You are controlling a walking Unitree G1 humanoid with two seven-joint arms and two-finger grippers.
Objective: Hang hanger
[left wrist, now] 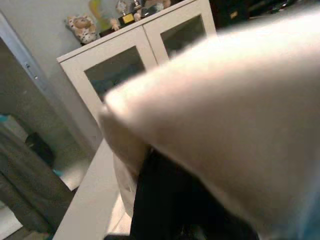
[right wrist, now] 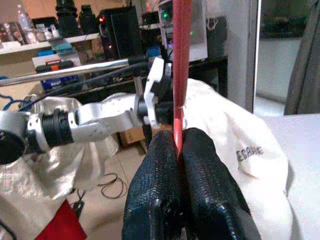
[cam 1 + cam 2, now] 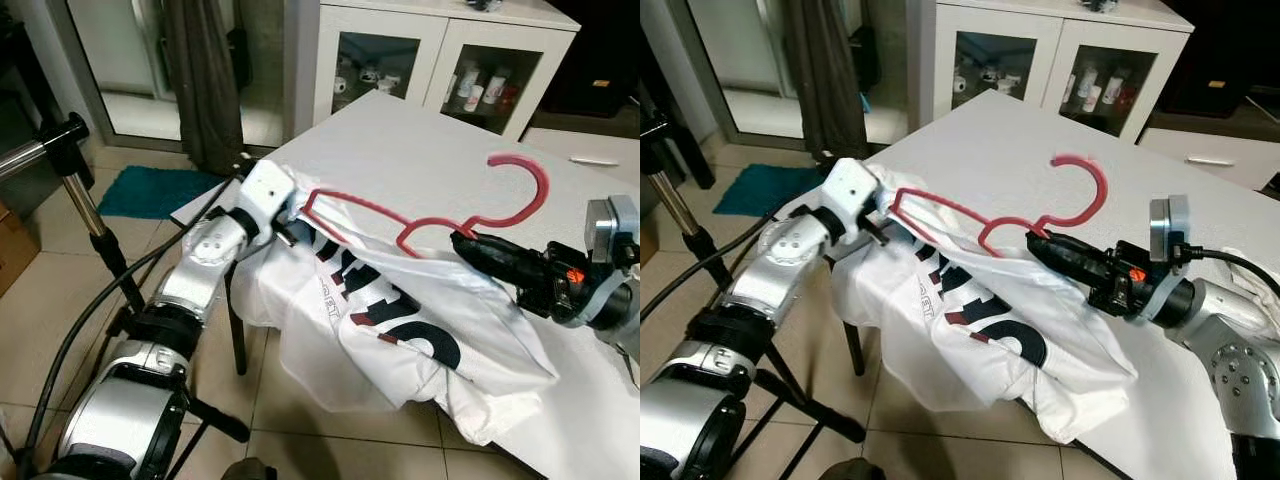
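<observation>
left wrist view is blurred and blocked at close range by pale cloth, with a dark shape below it; a white cabinet [image 1: 145,55] with glass doors stands behind. the left gripper's [image 3: 292,222] fingertips are tucked under the shirt's shoulder fold, so i cannot tell how its jaws stand. the lower bar of the pink hanger [image 3: 430,215] is hidden inside the white t-shirt [image 3: 400,330], and the shirt's dark printed lettering is creased and unreadable. the right arm is cut off at the frame edge.

the hanger is held in the air over the near corner of the white table [image 3: 420,150], wearing the shirt. its long axis runs roughly left to right between the two grippers, and its hook rises upward and curls over toward the robot's right. the shirt drapes off it and down past the table edge.

the right gripper [image 3: 1040,243] has its jaws pinched on the hanger near the base of the hook; in the right wrist view the two black fingers [image 2: 160,185] press together with the pink rod between them.

a metal stand [image 3: 95,215] is at the left, a teal mat [image 3: 150,190] on the tiled floor.
</observation>
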